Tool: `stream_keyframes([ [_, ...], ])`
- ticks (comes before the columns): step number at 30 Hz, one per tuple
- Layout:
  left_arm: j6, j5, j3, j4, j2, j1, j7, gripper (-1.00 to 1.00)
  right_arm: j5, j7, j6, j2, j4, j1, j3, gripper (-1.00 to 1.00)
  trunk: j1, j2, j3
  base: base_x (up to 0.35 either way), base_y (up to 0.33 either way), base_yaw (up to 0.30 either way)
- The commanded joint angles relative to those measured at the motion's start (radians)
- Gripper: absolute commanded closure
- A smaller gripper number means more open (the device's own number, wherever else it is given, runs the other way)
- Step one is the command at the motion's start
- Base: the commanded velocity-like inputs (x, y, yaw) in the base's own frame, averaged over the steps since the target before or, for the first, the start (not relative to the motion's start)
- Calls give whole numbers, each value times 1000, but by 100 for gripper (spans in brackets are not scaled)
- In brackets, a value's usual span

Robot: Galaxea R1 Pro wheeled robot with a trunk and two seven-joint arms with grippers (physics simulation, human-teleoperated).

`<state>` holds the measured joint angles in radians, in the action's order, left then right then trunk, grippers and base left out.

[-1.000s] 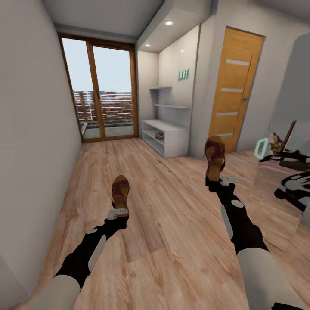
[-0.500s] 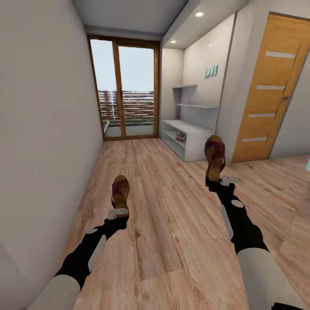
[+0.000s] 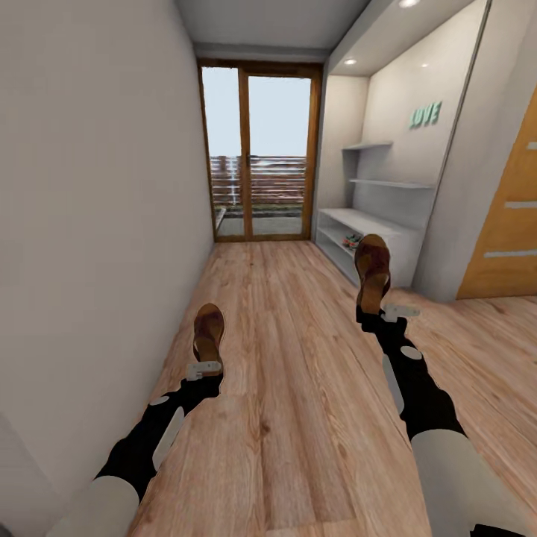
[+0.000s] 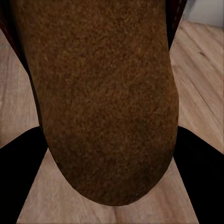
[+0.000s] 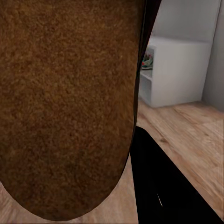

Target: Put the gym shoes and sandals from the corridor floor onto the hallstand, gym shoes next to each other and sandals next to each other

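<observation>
I held both my arms out in front of me. My left arm [image 3: 153, 436] came up from the lower left of the head picture, and my left gripper [image 3: 205, 368] was closed tight on a brown sandal [image 3: 208, 331]. My right arm [image 3: 418, 388] came up from the lower right and reached higher in the picture. My right gripper [image 3: 375, 313] was closed tight on the other sandal [image 3: 372, 270], which pointed up.

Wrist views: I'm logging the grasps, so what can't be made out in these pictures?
- Left wrist view: the sandal hides the finger contact.
- Right wrist view: the other sandal covers the gripper.
- Head view: the shoes in the rack are too small to identify; the door is cut by the edge.
</observation>
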<state>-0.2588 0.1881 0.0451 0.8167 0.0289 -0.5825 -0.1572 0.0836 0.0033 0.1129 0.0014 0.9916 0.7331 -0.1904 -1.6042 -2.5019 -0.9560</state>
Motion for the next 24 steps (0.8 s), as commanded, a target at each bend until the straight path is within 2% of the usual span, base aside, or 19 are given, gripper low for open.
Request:
stream_keyframes([
  [1, -7, 10, 0, 1, 0, -1, -1, 100, 5, -2, 7, 0, 2, 0, -1, 100, 0, 0, -1, 342, 0, 300],
  [8, -7, 10, 0, 1, 0, -1, -1, 100, 5, -1, 7, 0, 2, 0, -1, 100, 0, 0, -3, 343, 0, 230],
  [24, -7, 10, 0, 1, 1, -1, -1, 100, 2, 0, 15, 0, 4, 0, 0, 100, 0, 0, -3, 345, 0, 6],
])
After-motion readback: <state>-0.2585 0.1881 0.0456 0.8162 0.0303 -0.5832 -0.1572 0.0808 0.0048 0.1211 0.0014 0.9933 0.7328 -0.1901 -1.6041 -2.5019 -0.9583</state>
